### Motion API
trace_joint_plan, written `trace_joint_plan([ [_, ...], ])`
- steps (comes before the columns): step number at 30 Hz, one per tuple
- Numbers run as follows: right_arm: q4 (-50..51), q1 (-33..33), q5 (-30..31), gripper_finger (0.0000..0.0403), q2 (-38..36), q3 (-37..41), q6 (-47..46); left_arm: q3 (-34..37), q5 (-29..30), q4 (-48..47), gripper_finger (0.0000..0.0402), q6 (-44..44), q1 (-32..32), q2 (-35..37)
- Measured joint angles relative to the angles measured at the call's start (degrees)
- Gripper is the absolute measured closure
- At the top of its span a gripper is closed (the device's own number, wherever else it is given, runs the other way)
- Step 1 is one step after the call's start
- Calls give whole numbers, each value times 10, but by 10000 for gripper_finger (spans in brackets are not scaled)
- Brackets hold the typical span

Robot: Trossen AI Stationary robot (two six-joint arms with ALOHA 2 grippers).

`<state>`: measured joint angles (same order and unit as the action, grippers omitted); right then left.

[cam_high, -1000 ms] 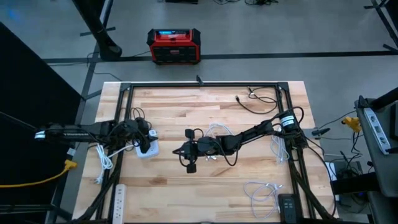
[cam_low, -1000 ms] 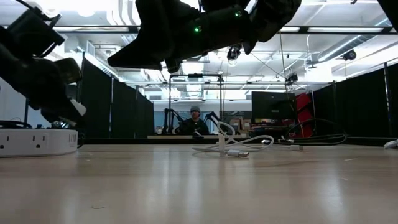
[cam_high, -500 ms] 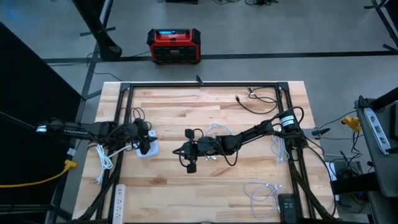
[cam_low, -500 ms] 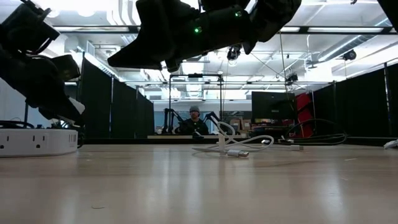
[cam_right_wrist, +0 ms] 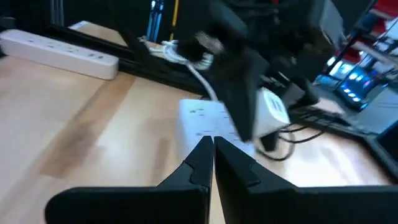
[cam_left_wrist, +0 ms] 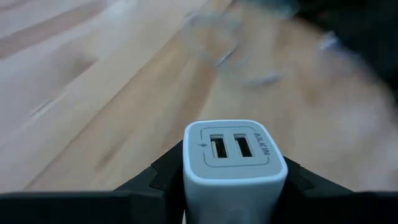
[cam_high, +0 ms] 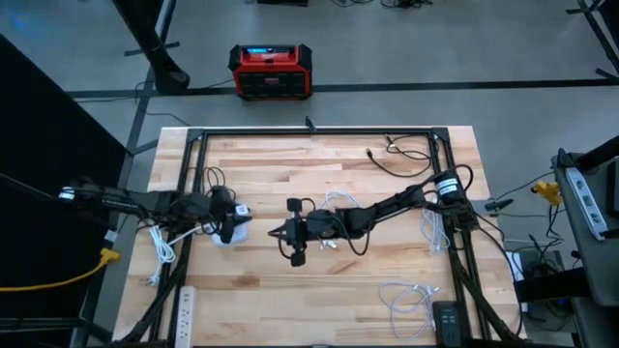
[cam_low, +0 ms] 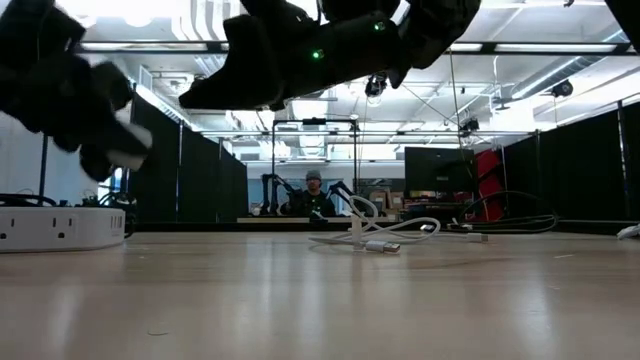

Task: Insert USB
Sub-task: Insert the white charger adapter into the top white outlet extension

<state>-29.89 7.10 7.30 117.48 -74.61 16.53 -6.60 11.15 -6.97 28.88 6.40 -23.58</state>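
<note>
The left end effector [cam_high: 230, 215] is clamped on a white USB charger [cam_left_wrist: 233, 160], its two dark fingers [cam_left_wrist: 155, 177] pressing the charger's sides so that the face with two USB sockets points forward, out over the wooden table [cam_high: 329, 164]. In the high view this end effector hangs at the table's left side, just above a white power strip [cam_high: 228, 233], with the charger [cam_high: 240, 210] showing as a pale spot at its tip. From table height the left end effector [cam_low: 110, 140] is blurred and clear of the surface, and the power strip [cam_low: 55, 226] lies flat below it.

The right end effector [cam_high: 282, 235] hovers above the middle of the table, near the left one but apart from it, its fingers [cam_right_wrist: 200, 163] pressed together with nothing between them. Past those fingers, the right wrist view shows the left end effector [cam_right_wrist: 249, 118] with the charger [cam_right_wrist: 273, 111] held over the power strip [cam_right_wrist: 208, 121], and a second, longer white power strip [cam_right_wrist: 59, 54] lies farther off at the table's edge.

Farther along the table, a loose white USB cable [cam_low: 385, 238] lies coiled on the wood, its plug end resting flat; in the high view the cable [cam_high: 338, 205] lies beside the right arm. A black cable [cam_high: 392, 159] lies toward the far right corner. Beyond the table a red box [cam_high: 271, 71] stands on the floor, and a person [cam_low: 314, 195] sits in the room behind.
</note>
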Motion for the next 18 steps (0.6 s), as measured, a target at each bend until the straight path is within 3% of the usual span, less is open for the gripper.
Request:
trace_joint_plan([
  [7, 6, -20, 2, 401, -9, 0, 108, 0, -39, 176, 264, -10, 10, -26],
  [14, 48, -32, 2, 334, -70, 0, 191, -1, -46, 185, 264, -2, 14, -67],
  [18, 79, -51, -35, 312, -95, -17, 169, -1, -46, 222, 264, 2, 15, -109],
])
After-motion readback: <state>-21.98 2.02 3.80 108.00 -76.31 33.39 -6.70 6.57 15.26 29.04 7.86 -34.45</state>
